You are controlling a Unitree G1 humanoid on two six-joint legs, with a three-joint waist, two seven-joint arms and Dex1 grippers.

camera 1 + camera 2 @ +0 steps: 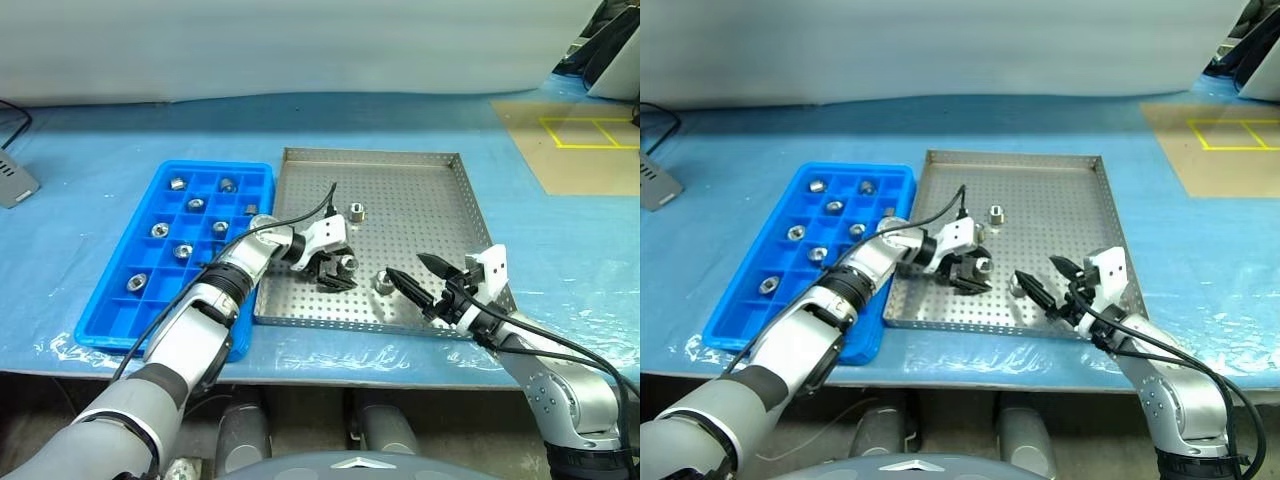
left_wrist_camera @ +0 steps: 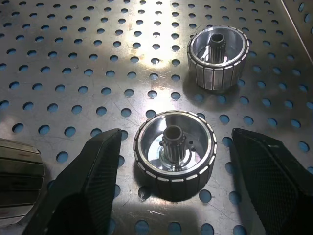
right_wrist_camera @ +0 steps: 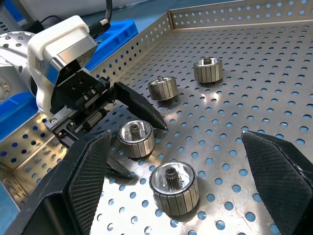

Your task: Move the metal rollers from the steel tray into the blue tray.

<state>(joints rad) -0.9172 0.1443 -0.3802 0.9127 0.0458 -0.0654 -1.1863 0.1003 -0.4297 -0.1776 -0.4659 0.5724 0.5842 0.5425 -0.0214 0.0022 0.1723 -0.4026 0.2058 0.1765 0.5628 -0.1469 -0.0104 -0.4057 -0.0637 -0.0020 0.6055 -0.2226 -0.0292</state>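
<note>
bright, even overhead light; glare on the steel tray (image 2: 122, 44); wrist views sharp, short shadows.

The table (image 1: 120, 130) is covered with a blue sheet (image 1: 560, 260) that lies slightly wrinkled, and clear plastic film (image 1: 330, 352) wraps over its near edge, catching the light in small glints. A pale grey-white wall (image 1: 300, 45) runs along the far side of the table. At the far right corner a tan cardboard-coloured mat (image 1: 590, 150) lies flat on the sheet, marked with yellow tape lines (image 1: 590, 133) forming rectangles. At the left edge sits a grey box (image 1: 12, 180) with a dark cable (image 1: 15, 120) curving behind it. Dark objects (image 1: 605, 45) stand at the upper right corner, too cut off to tell.
</note>
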